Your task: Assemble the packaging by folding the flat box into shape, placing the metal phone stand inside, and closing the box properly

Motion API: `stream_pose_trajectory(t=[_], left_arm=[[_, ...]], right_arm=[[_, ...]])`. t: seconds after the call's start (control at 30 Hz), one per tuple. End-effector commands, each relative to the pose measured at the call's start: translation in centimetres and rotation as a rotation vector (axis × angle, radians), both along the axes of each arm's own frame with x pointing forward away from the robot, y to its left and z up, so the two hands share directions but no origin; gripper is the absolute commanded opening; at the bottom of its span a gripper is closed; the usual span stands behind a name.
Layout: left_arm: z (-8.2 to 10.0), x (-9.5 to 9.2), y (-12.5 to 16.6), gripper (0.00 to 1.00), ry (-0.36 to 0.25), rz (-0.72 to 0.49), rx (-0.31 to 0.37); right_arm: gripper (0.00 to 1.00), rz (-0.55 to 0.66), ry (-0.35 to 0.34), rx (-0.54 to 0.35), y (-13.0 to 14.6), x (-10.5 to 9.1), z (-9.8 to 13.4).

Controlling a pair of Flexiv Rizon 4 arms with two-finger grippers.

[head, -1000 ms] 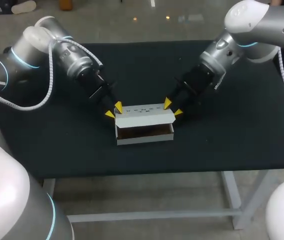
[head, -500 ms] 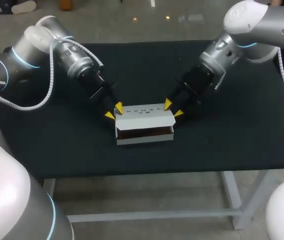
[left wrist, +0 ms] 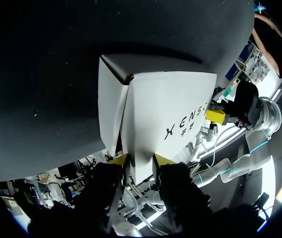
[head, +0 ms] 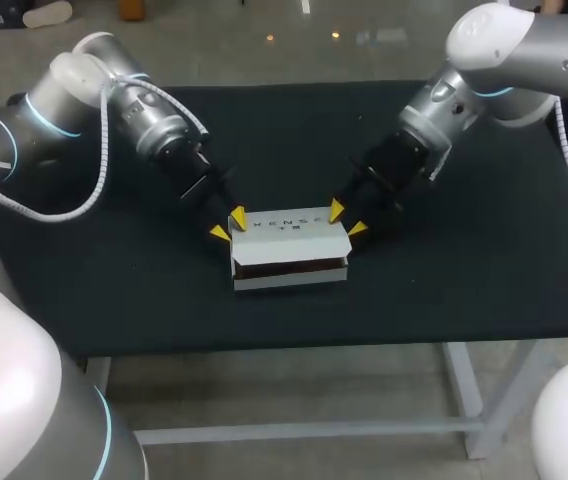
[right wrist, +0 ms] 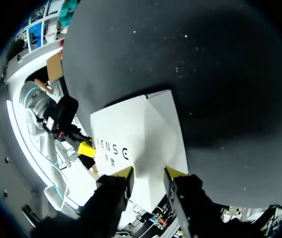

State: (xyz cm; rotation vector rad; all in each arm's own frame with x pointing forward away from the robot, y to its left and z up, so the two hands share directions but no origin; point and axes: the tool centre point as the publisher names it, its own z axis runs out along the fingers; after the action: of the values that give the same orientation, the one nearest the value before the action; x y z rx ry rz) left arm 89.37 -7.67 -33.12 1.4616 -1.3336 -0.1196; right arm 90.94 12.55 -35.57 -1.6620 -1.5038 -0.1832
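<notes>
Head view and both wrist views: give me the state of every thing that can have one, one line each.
box: folded into shape, resting on the table, front gap not yet closed.
lid: lowered most of the way, not tucked in.
left gripper: shut on one end of the lid.
right gripper: part open at the other end of the lid.
inside of the box: dark, contents cannot be told.

White box (head: 289, 248) sits with lid nearly down, dark gap at front.
</notes>
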Motion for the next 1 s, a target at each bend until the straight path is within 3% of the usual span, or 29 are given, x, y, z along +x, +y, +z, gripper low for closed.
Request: stream_pose_trajectory(t=[0.03,0.37,1.0], left_arm=[[0.4,-0.3,-0.2,0.33,-0.008,0.001,0.001],[1.0,-0.2,-0.5,0.31,-0.013,-0.008,0.003],[1.4,0.3,-0.7,0.29,0.041,-0.026,-0.002]], right_arm=[[0.42,0.009,0.0,0.002,0.3,0.3,0.2],[0.41,0.017,-0.01,0.01,0.9,0.3,0.9],[0.4,0.012,0.01,0.017,1.0,0.5,1.7]])
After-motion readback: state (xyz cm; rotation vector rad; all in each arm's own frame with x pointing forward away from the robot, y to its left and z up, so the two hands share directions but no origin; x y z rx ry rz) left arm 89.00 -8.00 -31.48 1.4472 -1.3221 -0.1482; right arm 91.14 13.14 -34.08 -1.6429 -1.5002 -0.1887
